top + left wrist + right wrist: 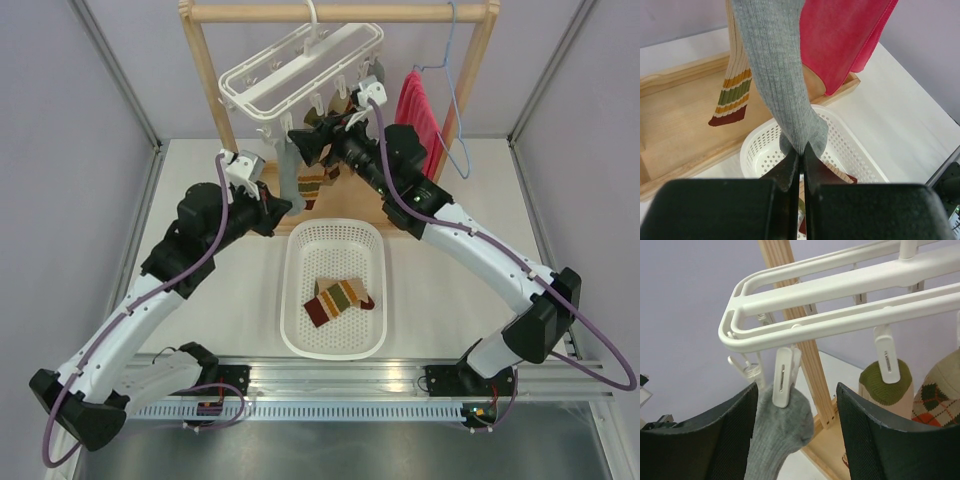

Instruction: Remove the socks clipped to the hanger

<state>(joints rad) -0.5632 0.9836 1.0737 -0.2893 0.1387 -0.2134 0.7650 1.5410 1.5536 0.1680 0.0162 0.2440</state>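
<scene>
The white hanger (300, 72) hangs from a wooden rail. A grey sock (288, 172) hangs from its clip (782, 376). My left gripper (284, 207) is shut on the lower end of this grey sock (782, 80), just above the basket. My right gripper (304, 143) is open, and its fingers (735, 440) stand on either side of the clipped top of the grey sock (785, 432) without touching the clip. A striped sock (885, 385) and an argyle sock (940, 397) hang from clips to the right. Another striped sock (340, 297) lies in the basket.
A white perforated basket (300, 250) sits on the table below the hanger. A pinkish-red towel (415, 112) hangs on a thin blue wire hanger (452, 80) at the right. The wooden rack's post (800, 345) and base tray (675, 125) stand close behind the socks.
</scene>
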